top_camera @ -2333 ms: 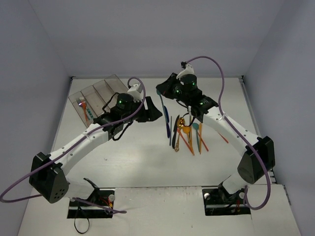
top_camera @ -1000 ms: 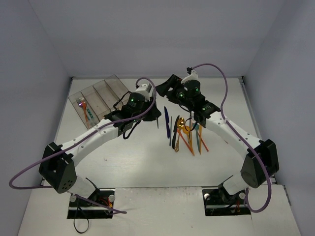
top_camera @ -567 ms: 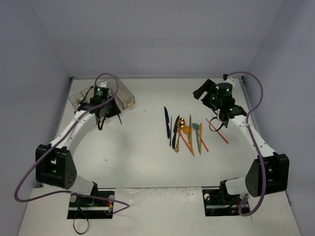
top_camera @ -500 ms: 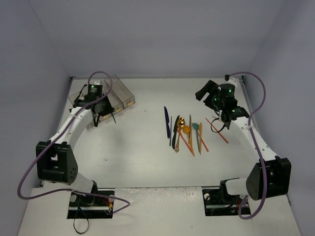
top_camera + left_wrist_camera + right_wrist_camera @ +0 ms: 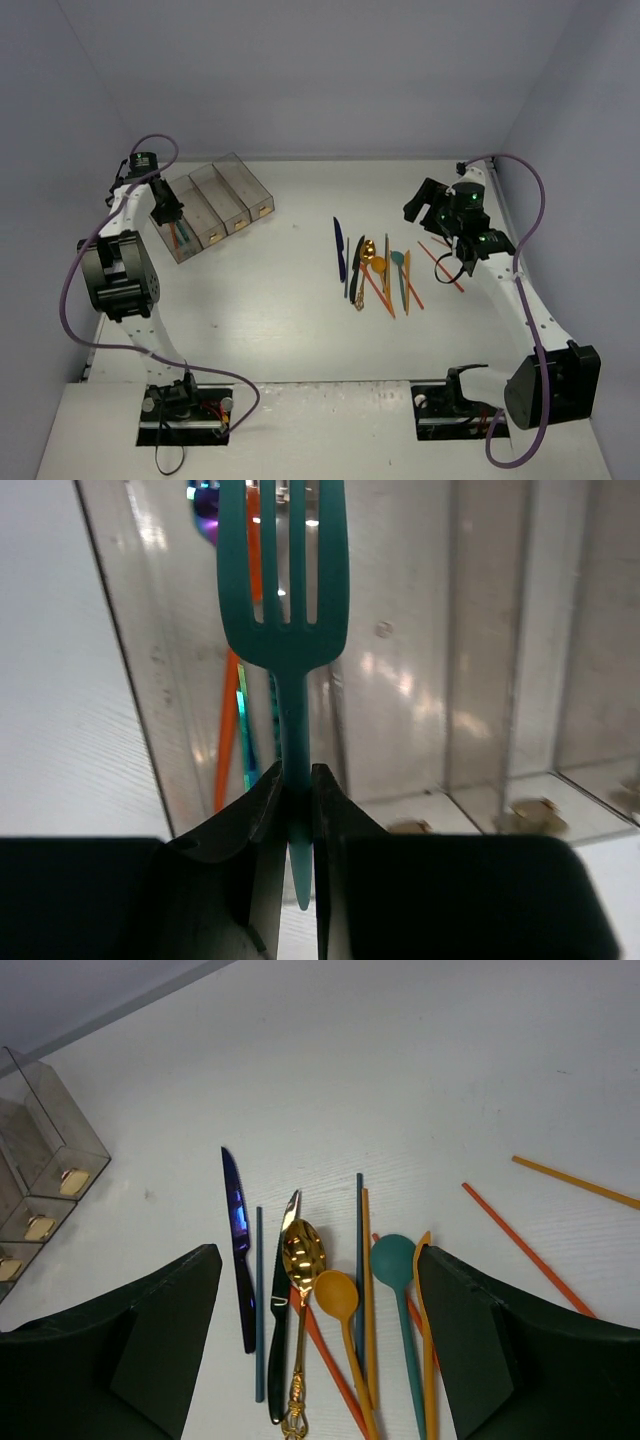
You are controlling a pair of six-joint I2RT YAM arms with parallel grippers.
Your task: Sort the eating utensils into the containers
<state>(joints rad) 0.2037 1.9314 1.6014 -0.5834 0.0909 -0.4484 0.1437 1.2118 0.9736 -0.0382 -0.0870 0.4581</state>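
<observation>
The left hand [image 5: 292,790] is clamped on the handle of a teal fork [image 5: 285,610], held over the left-end bin of the containers [image 5: 232,190] at the desk's [image 5: 280,320] far-left corner. The right hand [image 5: 318,1260] hangs open above the loose utensils [image 5: 375,265] clustered mid-desk.

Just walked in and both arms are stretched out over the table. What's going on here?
The robot is sorting cutlery into a row of clear bins. The left gripper is shut on the handle of a teal fork, holding it over the end compartment at the left of the table, where an orange utensil and an iridescent one already lie. The right gripper is open and empty above the pile of utensils, not touching any.
</observation>
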